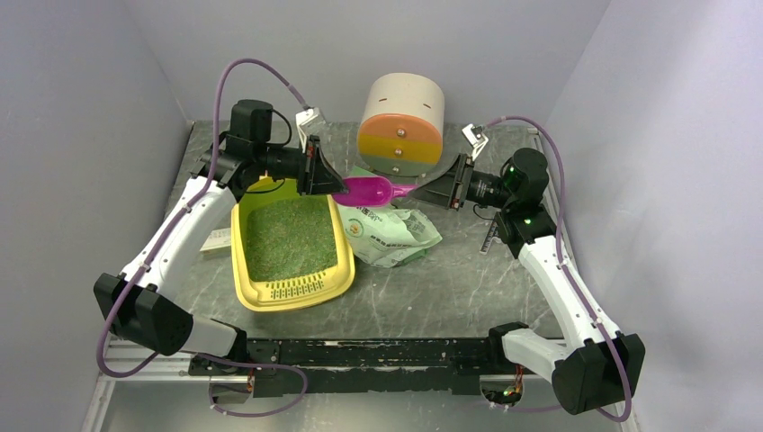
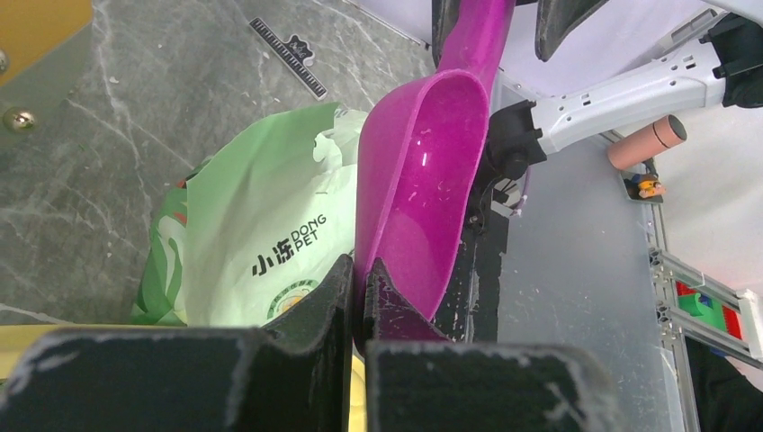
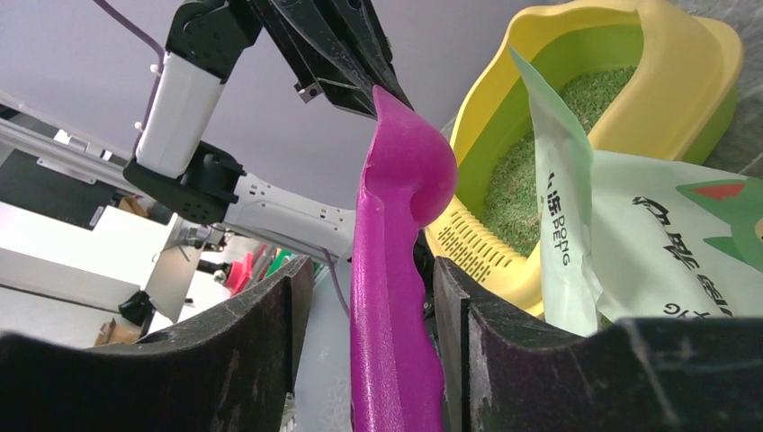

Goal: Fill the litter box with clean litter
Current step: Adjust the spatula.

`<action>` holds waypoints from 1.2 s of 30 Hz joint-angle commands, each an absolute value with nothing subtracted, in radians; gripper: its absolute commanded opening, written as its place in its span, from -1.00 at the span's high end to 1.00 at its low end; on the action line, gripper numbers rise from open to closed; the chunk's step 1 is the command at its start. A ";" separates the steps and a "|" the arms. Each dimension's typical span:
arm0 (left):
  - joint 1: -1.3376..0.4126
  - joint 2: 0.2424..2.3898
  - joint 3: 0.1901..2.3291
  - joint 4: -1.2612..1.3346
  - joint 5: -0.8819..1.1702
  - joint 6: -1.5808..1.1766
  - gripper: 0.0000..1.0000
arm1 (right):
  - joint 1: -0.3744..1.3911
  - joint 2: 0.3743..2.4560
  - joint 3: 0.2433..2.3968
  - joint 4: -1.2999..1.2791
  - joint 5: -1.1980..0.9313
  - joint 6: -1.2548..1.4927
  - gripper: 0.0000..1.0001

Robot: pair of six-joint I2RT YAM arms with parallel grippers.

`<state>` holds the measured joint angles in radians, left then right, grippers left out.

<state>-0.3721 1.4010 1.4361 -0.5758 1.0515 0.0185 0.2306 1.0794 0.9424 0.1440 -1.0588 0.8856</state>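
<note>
While the L gripper (image 1: 317, 176) is pinching the bowl rim of the magenta scoop (image 1: 367, 191) w/ jaws almost together, the R gripper (image 1: 434, 191) is standing partly open around the scoop's handle. The R wrist view is showing a gap on one side of the handle. Only the L arm is holding the scoop in the air, above the far end of the bag (image 1: 400, 234). Its bowl is showing bare plastic w/ a few pale specks.

The litter box (image 1: 238, 256) is sitting on the left half of the table (image 1: 432, 297), about midway between far and near edges. Its slotted grille (image 1: 292, 288) is pointing toward the near edge. The clean litter (image 1: 290, 236) is covering the box floor in a fairly even greenish layer, lying below the rim and stopping at the grille.

The pale green printed bag is lying crumpled near the table centre, just beside the box's right wall; can't tell what's inside it. The round drawer cabinet (image 1: 402, 121) is standing at the far edge, mid-table, w/ its drawer fronts facing the near edge.
</note>
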 commanded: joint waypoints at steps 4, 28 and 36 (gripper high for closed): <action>-0.403 1.401 1.479 -0.581 1.077 0.047 0.90 | 0.222 1.062 0.973 0.129 -1.072 0.864 -0.16; -0.403 1.396 1.471 -0.571 1.094 0.041 0.91 | 0.210 1.041 0.917 0.230 -1.018 0.968 0.33; -0.404 1.397 1.468 -0.548 1.086 0.018 0.91 | 0.210 1.015 0.933 0.135 -1.009 0.913 0.83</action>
<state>-0.3866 1.4010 1.4464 -0.5758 1.0561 0.0296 0.2111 1.0424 0.9237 0.1638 -1.0256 0.9409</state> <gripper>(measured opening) 0.076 0.305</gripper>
